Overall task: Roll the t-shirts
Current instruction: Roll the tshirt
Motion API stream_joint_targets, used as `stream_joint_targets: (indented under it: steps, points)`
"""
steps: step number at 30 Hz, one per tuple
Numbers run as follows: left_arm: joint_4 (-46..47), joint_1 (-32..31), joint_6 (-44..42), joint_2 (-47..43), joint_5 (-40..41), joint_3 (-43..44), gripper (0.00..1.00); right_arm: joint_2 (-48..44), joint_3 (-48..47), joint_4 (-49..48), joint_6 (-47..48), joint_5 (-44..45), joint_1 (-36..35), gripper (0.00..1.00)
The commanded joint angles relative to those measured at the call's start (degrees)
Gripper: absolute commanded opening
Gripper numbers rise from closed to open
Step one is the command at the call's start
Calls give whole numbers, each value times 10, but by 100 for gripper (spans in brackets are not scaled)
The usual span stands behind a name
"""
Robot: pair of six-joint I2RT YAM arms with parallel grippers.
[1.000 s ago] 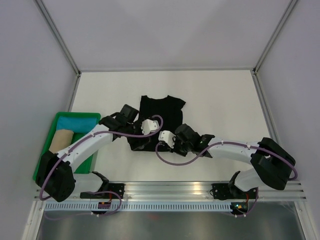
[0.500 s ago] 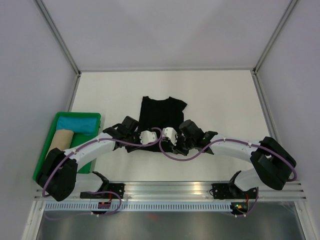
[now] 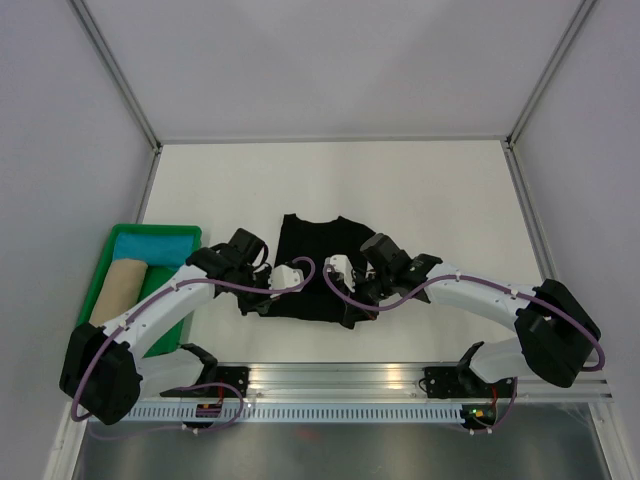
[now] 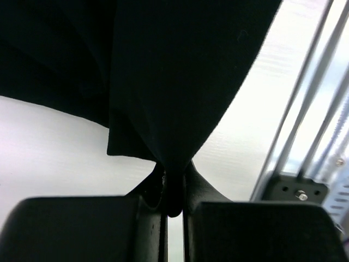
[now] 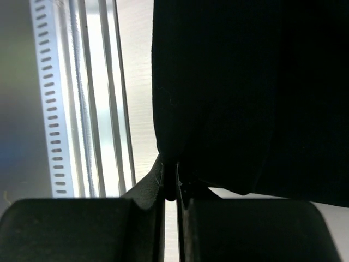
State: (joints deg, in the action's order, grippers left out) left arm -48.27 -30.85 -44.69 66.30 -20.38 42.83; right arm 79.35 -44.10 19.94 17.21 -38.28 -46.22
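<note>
On the white table [image 3: 430, 190], your left gripper [image 4: 173, 188] and right gripper [image 5: 170, 181], both clamped tight on the hem of the black t-shirt [image 3: 318, 250], have pulled it nearer and flatter, ready for rolling.

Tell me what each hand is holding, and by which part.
Both pinch the black t-shirt at its near edge: left hand toward the left corner, right hand toward the right.

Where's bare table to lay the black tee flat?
Widest: the table strip between the tee and the back wall. Also right of the tee, between right arm and right wall. Crowded: near edge, where left gripper and right gripper pinch the tee, and the bin at left.
</note>
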Motion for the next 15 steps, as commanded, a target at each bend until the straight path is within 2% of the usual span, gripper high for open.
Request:
stream_joint_targets:
  steps: [1, 4, 6, 11, 12, 15]
  points:
    - [-86, 18, -34, 0, -95, 55, 2, 0, -14, 5, -43, -81, 26, 11]
    - [-80, 22, -45, 37, -99, 59, 2, 11, 1, -38, -51, -46, 38, 26]
    - [-75, 34, -54, 63, -110, 66, 2, 22, 3, -93, -89, -35, 53, 46]
    - [-75, 82, -76, 113, -134, 79, 2, -5, 44, -176, -132, -22, 57, 56]
    - [-75, 85, -79, 116, -134, 83, 2, -15, 59, -191, -140, -17, 57, 63]
    - [-76, 89, -78, 116, -142, 87, 2, -54, 73, -179, -148, 24, 45, 67]
